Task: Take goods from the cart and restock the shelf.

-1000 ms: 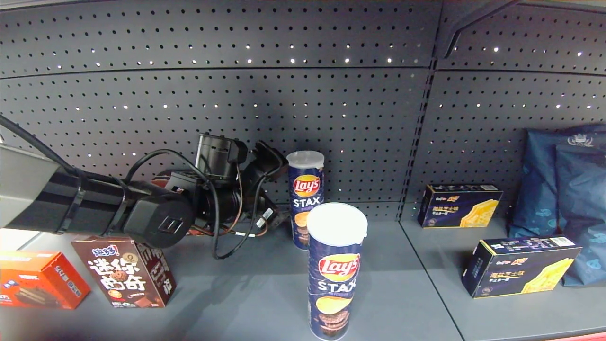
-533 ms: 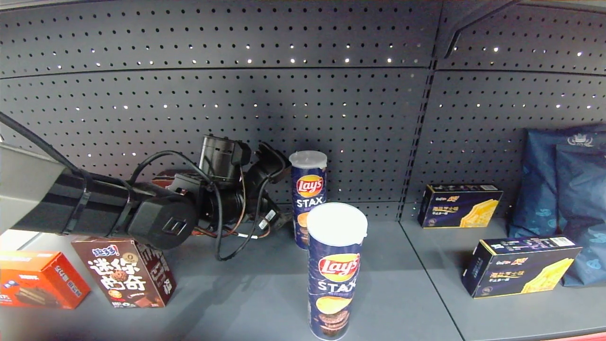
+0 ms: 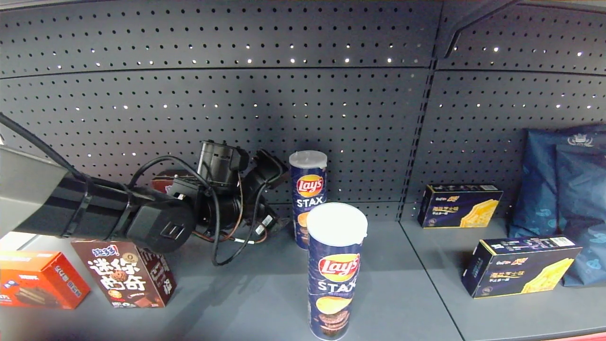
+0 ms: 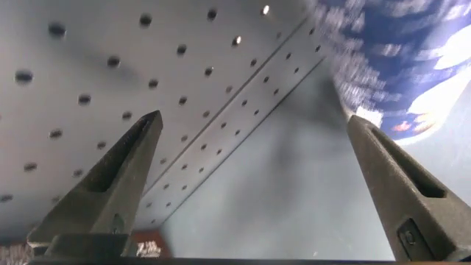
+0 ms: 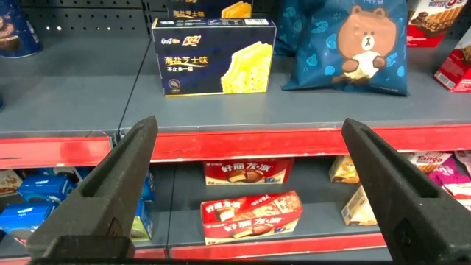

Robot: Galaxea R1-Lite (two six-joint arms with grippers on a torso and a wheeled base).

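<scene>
Left claw gapes wide, empty, just beside the rear chip can on the shelf; any sideways swing risks toppling that can.

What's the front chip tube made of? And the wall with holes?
The front chip tube: probably cardboard, glossy printed wrap catching light. Its lid: likely plastic, pale and cloudy. The holed wall: probably painted metal, matte grey with even punched holes.
</scene>
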